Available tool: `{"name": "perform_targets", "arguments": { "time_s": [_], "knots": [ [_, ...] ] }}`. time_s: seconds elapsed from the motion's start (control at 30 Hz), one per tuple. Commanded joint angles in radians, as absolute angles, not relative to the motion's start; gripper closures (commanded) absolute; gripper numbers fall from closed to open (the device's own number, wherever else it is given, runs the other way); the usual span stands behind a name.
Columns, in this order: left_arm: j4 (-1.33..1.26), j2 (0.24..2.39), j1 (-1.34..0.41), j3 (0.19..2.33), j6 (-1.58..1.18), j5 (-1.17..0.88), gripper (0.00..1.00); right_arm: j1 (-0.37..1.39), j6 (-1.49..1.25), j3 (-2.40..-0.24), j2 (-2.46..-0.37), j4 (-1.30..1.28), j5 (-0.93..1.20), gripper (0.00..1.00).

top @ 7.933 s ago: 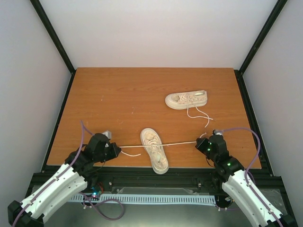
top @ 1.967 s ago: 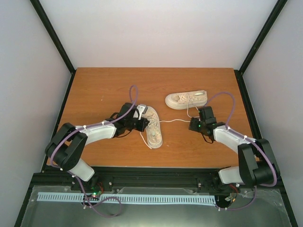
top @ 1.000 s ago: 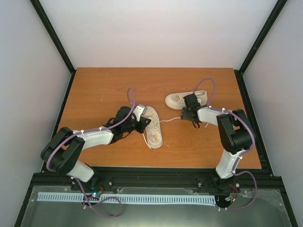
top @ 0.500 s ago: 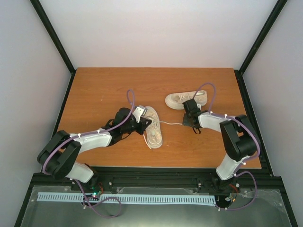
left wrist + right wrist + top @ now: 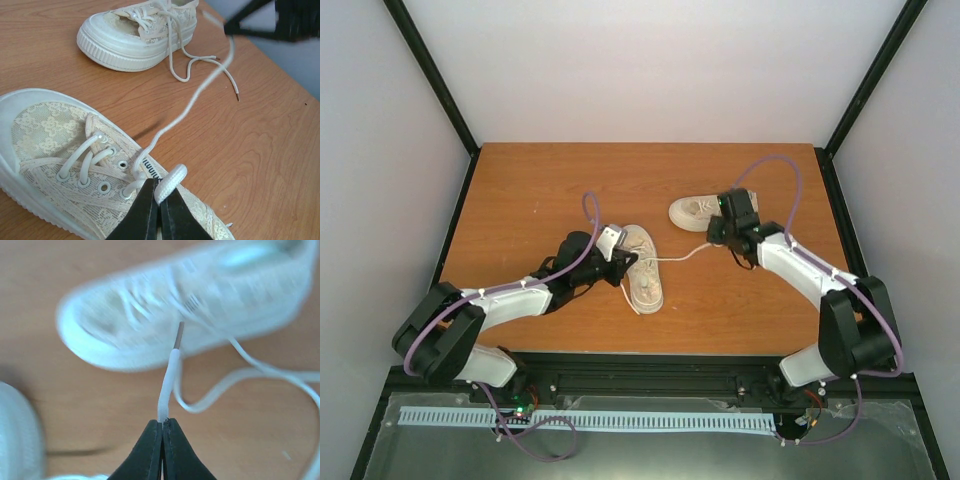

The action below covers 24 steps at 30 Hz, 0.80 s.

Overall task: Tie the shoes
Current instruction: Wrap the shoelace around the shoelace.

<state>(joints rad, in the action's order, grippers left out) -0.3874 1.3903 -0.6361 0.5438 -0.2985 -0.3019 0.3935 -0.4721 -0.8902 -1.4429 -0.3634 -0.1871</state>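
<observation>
Two cream shoes lie on the wooden table. The near shoe (image 5: 644,268) (image 5: 55,150) points away from me; the far shoe (image 5: 696,212) (image 5: 131,36) (image 5: 190,300) lies sideways behind it. My left gripper (image 5: 623,267) (image 5: 160,194) is shut on a folded loop of the near shoe's lace (image 5: 171,181), just above its eyelets. The other lace strand (image 5: 681,254) (image 5: 200,95) rises rightwards to my right gripper (image 5: 714,238) (image 5: 162,423), which is shut on its end (image 5: 168,385) just below the brown tip, in front of the far shoe.
The far shoe's loose laces (image 5: 200,62) (image 5: 250,375) lie on the wood (image 5: 540,190) in front of it. Black frame posts and white walls close in the table on three sides. A rail (image 5: 620,372) runs along the near edge.
My right gripper has shut on the lace end and lifted it up beside the far shoe, its arm swinging outward. The left gripper holds its loop in nearly the same place.
</observation>
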Motion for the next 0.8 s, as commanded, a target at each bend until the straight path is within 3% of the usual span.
{"name": "perform_targets", "arguments": {
  "time_s": [0.0,0.2,0.3,0.4,0.47,0.63,0.77],
  "knots": [
    [-0.447,1.378,-0.645,0.541,-0.268,-0.297,0.99,0.419,-0.424,-1.094,-1.536,-0.324,-0.055,0.97],
    [-0.449,1.369,-0.646,0.531,-0.247,-0.282,0.99,0.580,-0.431,-1.431,-1.733,-0.336,0.088,0.97],
    [-0.456,1.362,-0.646,0.522,-0.245,-0.282,0.99,0.623,-0.459,-1.494,-1.766,-0.325,0.166,0.94],
    [-0.460,1.368,-0.646,0.520,-0.246,-0.281,0.99,0.626,-0.465,-1.450,-1.756,-0.317,0.203,0.48],
    [-0.463,1.377,-0.646,0.524,-0.249,-0.286,0.99,0.616,-0.467,-1.373,-1.716,-0.303,0.164,0.35],
    [-0.473,1.393,-0.646,0.530,-0.256,-0.300,0.99,0.553,-0.408,-1.119,-1.561,-0.178,0.224,0.33],
    [-0.467,1.394,-0.646,0.535,-0.253,-0.308,0.99,0.548,-0.268,-0.968,-1.492,-0.071,0.453,0.37]
  ]
}}
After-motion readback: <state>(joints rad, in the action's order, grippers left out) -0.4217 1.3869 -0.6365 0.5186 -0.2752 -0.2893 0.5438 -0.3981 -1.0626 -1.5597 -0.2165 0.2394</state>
